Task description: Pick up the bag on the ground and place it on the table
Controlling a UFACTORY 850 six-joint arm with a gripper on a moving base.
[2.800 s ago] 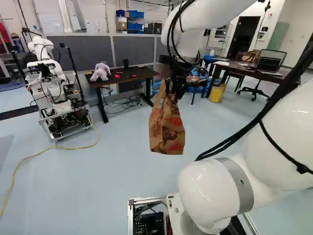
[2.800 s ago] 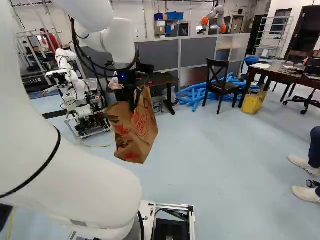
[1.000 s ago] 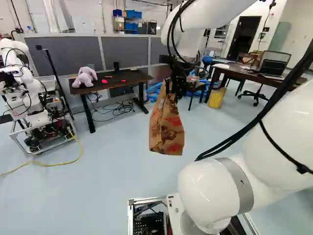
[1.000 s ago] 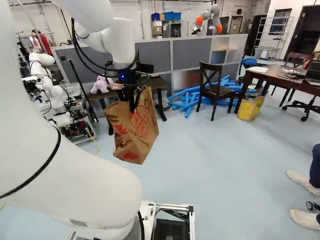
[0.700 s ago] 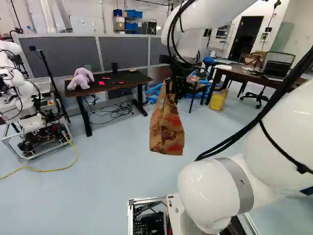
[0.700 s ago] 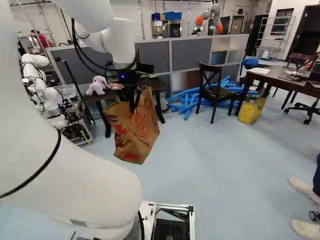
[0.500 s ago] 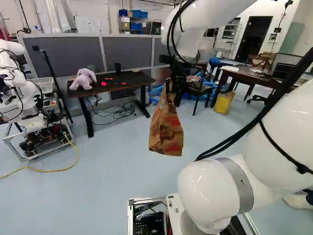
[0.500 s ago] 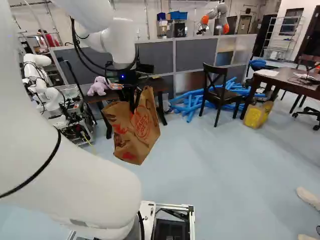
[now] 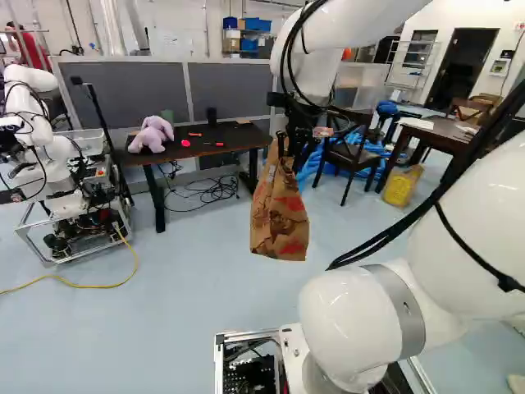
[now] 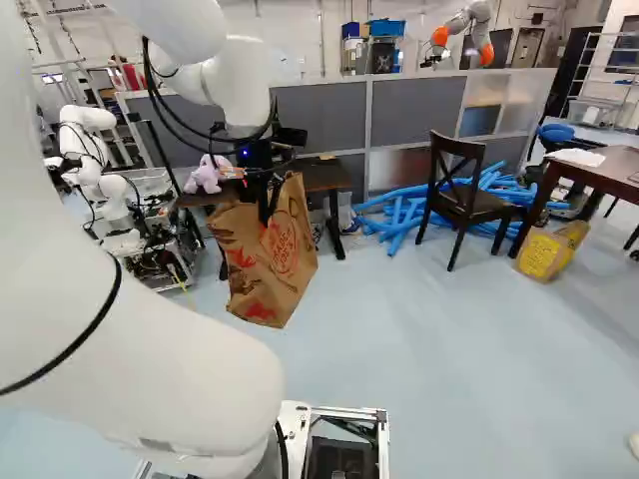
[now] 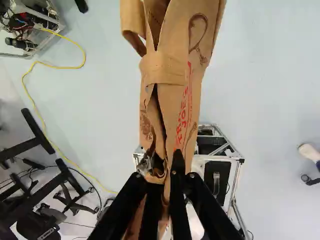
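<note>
Beyond bag [image 9: 279, 220] | plush [image 9: 151, 136] on black table [image 9: 241, 139] | chair [image 10: 477, 207] near tubes [image 10: 401, 213]

Has the bag [image 9: 279, 213] in the gripper [image 10: 268, 208] before a table [image 9: 238, 139] with a toy [image 9: 150, 135] on it, another robot [image 9: 61, 176] left of that table, a divider [image 9: 148, 92] behind, and, to the right, a chair [image 10: 471, 206] before tubes [image 10: 404, 213], then a desk [image 10: 619, 175].

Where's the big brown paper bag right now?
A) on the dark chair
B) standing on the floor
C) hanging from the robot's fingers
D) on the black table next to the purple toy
C: the paper bag hangs in the air above the floor, its top held by the fingers.
</note>
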